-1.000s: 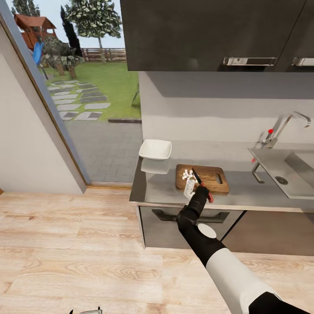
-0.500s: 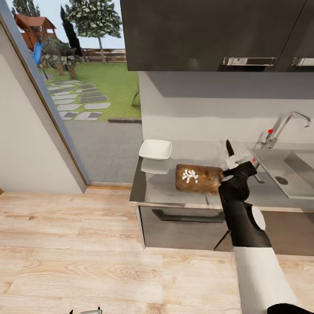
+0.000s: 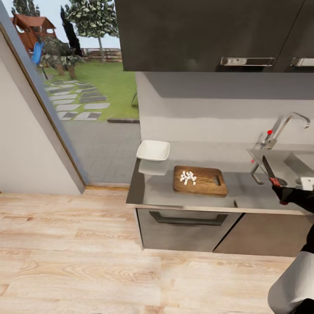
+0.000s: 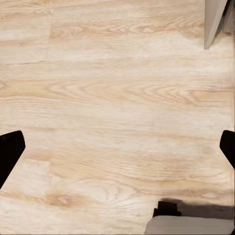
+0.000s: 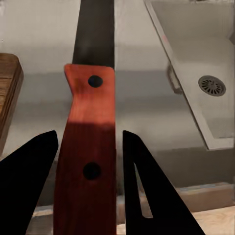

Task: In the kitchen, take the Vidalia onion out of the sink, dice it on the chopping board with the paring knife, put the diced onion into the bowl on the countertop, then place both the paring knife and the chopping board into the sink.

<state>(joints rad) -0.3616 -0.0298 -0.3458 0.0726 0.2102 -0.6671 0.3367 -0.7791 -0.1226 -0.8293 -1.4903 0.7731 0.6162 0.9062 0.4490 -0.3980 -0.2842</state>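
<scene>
Grey countertop [image 3: 174, 192] with a pale wood edge is seen over dark grey cabinets, light wood floor [image 3: 78, 261] in front, a glass wall to a garden at the view's left. Chopping board [image 3: 200, 180] lies flat on the worktop, brown with visible grain, slot handle toward the sink [image 3: 288, 168]; a small pile of white diced onion [image 3: 188, 177] sits on its left half. White squarish bowl [image 3: 153, 150] stands just beyond the board's far-left corner, apart from it. Right gripper [image 5: 88, 161] is clamped on the paring knife [image 5: 90, 127] by its red two-rivet handle; the dark blade [image 3: 268, 167] is pointed up and away over the sink's drainboard edge, well right of the board. Steel tap [image 3: 279, 128] with red-tipped lever is behind. Left gripper [image 4: 117, 147] is spread apart over bare floor, nothing between the fingertips.
</scene>
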